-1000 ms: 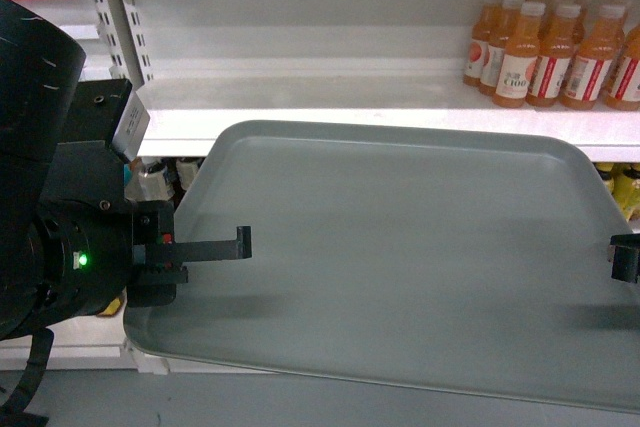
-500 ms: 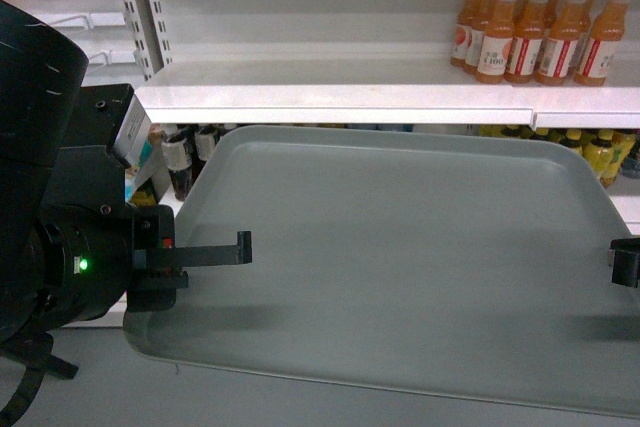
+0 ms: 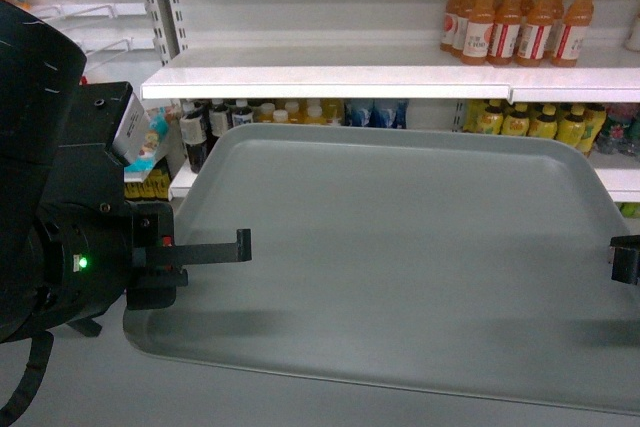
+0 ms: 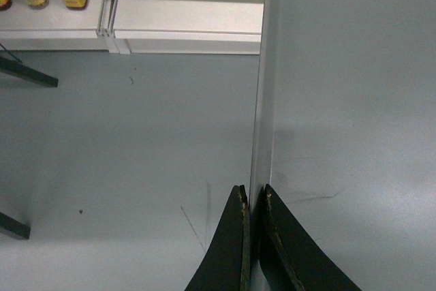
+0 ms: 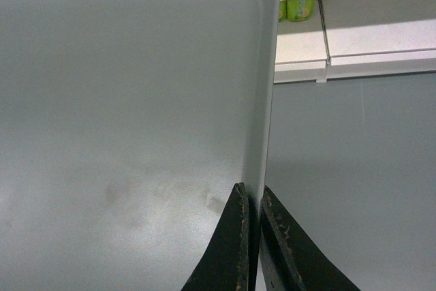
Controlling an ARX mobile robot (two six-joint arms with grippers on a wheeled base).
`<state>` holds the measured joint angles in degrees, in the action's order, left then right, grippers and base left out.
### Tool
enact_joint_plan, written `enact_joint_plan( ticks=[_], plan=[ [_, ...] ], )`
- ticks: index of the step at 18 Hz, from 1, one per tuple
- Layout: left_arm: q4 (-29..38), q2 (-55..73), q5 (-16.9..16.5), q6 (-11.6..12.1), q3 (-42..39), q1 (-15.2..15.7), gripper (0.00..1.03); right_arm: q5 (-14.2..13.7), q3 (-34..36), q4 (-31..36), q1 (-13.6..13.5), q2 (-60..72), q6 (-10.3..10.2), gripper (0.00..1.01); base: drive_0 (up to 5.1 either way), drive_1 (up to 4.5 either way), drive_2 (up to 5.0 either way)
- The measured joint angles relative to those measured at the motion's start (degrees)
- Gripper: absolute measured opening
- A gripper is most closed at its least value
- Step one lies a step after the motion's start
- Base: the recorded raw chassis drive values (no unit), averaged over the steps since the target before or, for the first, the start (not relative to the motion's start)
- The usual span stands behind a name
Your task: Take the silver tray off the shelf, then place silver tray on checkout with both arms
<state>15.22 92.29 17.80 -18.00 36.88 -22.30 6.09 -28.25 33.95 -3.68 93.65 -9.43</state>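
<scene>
Carrying the silver tray [image 3: 400, 257] between both arms is the step in hand: the tray hangs level in the air in front of the shelf [image 3: 330, 82], clear of its front lip, with bare grey floor [image 4: 122, 155] showing beneath it in both wrist views. The left gripper [image 4: 252, 233] is clenched on the tray's left rim, one finger above and one below, as the left wrist view shows; the right gripper [image 5: 251, 236] pinches the right rim in the same way, about midway along it. In the head view the left arm [image 3: 60, 207] with its green light sits at the tray's left edge, and only a sliver of the right gripper appears at the right edge. Orange juice bottles [image 3: 515, 22] stand on the shelf board, well apart from the tray. The checkout is not in view, so the lift-off looks done and the placing is not yet begun. My judgement is that the next move calls for bringing the tray round to the counter with both grips held equally firm and level, so that it neither twists nor slips.
</scene>
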Motion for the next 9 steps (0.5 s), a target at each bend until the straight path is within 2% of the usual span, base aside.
enact_joint_plan(
  ticks=[9],
  plan=[
    [0.35, -0.09, 0.0, 0.0, 0.0, 0.0, 0.03, 0.0, 0.0, 0.2, 0.02, -0.02, 0.02, 0.03, 0.1, -4.23, 4.4]
  ],
)
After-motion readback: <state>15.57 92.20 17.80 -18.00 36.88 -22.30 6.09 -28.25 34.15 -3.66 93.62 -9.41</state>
